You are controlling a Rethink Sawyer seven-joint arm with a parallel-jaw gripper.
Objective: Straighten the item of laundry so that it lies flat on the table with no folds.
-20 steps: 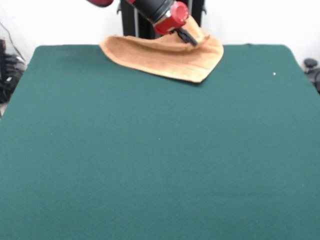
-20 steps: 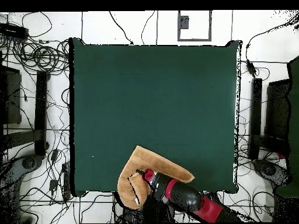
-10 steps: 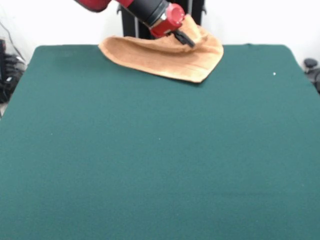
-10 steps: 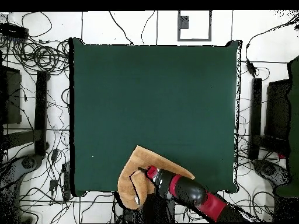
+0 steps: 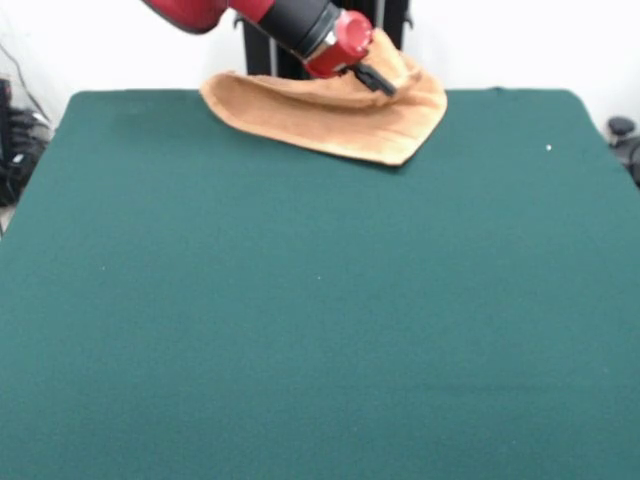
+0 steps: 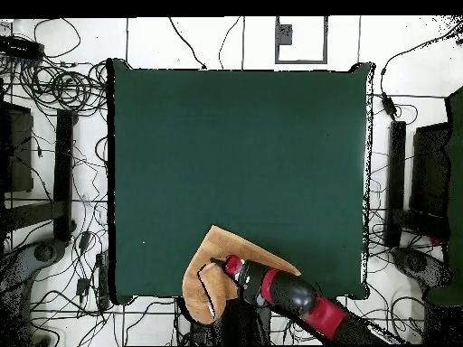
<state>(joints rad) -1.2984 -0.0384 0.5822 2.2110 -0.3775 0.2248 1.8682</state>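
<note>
The orange-tan towel (image 5: 330, 115) lies crumpled and folded at the table's far edge by the pedestal, roughly triangular, with one part raised into a peak. In the overhead view the towel (image 6: 226, 248) partly hangs over the table's edge. My gripper (image 5: 378, 82) sits on the raised part, its black fingers close together and pinching the cloth. It also shows in the overhead view (image 6: 217, 264). The dark green table (image 5: 320, 300) spreads wide in front of the towel. The towel's tag is not visible.
Black cables and stands (image 6: 54, 163) lie on the floor around the table (image 6: 235, 145). The black pedestal (image 5: 262, 45) stands right behind the towel.
The arm has swung slightly but the gripper has hardly moved on the towel. The towel's outline has hardly changed.
</note>
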